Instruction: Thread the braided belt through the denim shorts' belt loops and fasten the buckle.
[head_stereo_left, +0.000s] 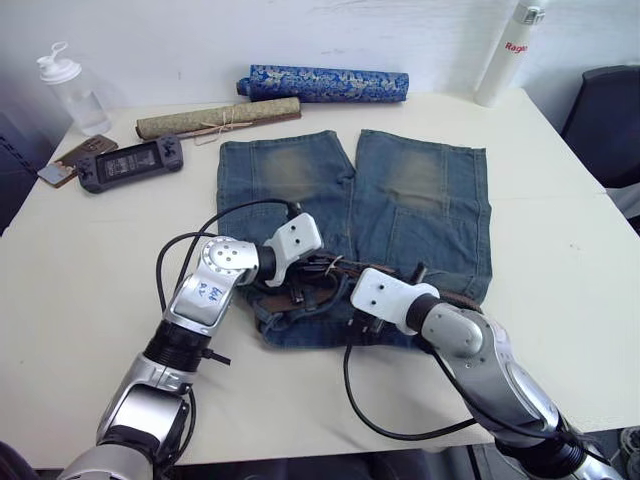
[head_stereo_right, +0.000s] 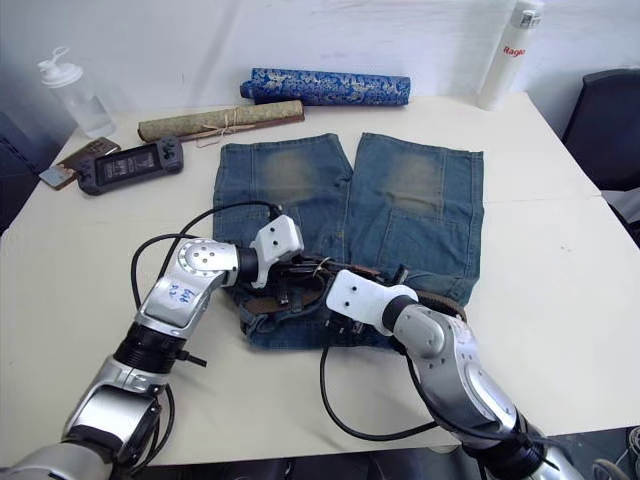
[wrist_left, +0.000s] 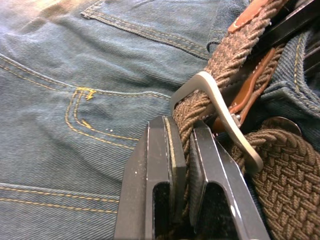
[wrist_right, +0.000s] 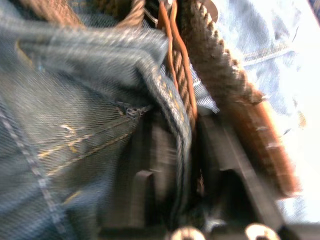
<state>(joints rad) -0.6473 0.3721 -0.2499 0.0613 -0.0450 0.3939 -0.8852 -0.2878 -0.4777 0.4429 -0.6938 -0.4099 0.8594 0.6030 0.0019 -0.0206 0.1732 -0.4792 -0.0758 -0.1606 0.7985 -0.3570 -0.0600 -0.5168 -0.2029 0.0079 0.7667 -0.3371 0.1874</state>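
Braided belt (wrist_left: 200, 107) is clamped just behind its silver buckle (wrist_left: 220, 112) by the left pincer (wrist_left: 182, 150), presumably so the buckle can be fastened. Denim shorts (head_stereo_left: 420, 190) lie mid-surface, their waistband (wrist_right: 165, 95) toward the near edge and between the slightly parted, opening fingers of the right pincer (wrist_right: 190, 165).

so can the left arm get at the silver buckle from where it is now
Probably yes. The left gripper is shut on the braided belt right beside the buckle, with nothing between them. It would have to let go of the strap first, though.

Two bottles (head_stereo_left: 72, 88), two rolled tubes (head_stereo_left: 322, 84)
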